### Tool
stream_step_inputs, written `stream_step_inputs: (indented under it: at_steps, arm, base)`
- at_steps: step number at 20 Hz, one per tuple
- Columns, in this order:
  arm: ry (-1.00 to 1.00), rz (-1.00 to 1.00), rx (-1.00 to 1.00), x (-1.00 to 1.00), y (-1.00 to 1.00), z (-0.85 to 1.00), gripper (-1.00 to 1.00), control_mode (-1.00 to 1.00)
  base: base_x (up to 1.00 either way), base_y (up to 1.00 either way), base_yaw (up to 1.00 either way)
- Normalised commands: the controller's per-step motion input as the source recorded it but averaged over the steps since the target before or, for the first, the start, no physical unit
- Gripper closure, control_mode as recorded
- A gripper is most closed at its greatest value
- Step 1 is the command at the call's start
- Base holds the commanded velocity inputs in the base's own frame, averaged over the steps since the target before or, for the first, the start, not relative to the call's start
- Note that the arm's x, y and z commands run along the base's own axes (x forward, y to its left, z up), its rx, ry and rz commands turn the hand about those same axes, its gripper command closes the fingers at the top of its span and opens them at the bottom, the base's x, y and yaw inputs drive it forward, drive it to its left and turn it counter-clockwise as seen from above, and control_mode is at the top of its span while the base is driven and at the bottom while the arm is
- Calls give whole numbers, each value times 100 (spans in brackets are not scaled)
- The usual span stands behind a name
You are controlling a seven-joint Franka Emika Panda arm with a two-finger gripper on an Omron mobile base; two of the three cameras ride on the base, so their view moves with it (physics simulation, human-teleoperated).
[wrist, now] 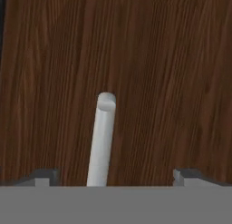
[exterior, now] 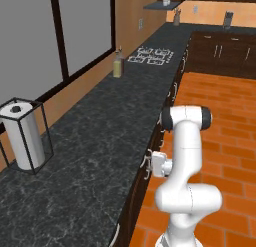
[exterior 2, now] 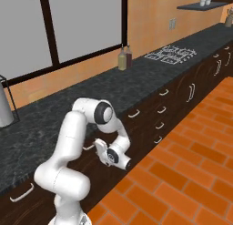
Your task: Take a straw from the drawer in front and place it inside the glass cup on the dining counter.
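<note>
Dark brown wood grain of the shallow drawer front [wrist: 149,73] stood right before the hand camera, with the drawer's pale curved bar handle [wrist: 101,141] running up between the 2 small dark fingertips [wrist: 43,177] of the two-finger gripper [wrist: 111,178]. The tips stood wide apart, 1 on each side of the bar, not touching it, so the pincer was spread and held nothing. In the right base view the white arm folded down from its shoulder, and its hand [exterior 2: 105,151] pressed close to the dark drawer fronts just under the edge of the long black speckled stone counter [exterior 2: 91,94]; from the left base view the hand [exterior: 159,163] sat beside the same cabinet face. Farther along the counter stood a wire-framed roll of white paper towel [exterior: 22,136], then 2 bottles [exterior 2: 124,58] near the window wall, and beyond them a pale-marked cooktop [exterior 2: 170,53]. Orange brick-patterned floor [exterior 2: 182,174] spread to the arm's right.
</note>
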Motion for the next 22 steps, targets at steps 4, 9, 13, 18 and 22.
stream_step_inputs:
  at_steps: [4, 9, 13, 18, 22]
  arm:
    - [0, 0, 0, 20, 39, -17, -100, -100]
    - [-3, 0, 0, 0, 44, 0, -100, -100]
    - [-1, 0, 0, 6, 40, 0, -100, -100]
    - [0, 0, 0, 2, 10, 2, 100, -100]
    - [0, 0, 0, -28, -25, 16, 100, -100]
  base:
    - [0, 0, 0]
    - [0, 0, 0]
    - [0, 0, 0]
    - [0, 0, 0]
    - [0, 0, 0]
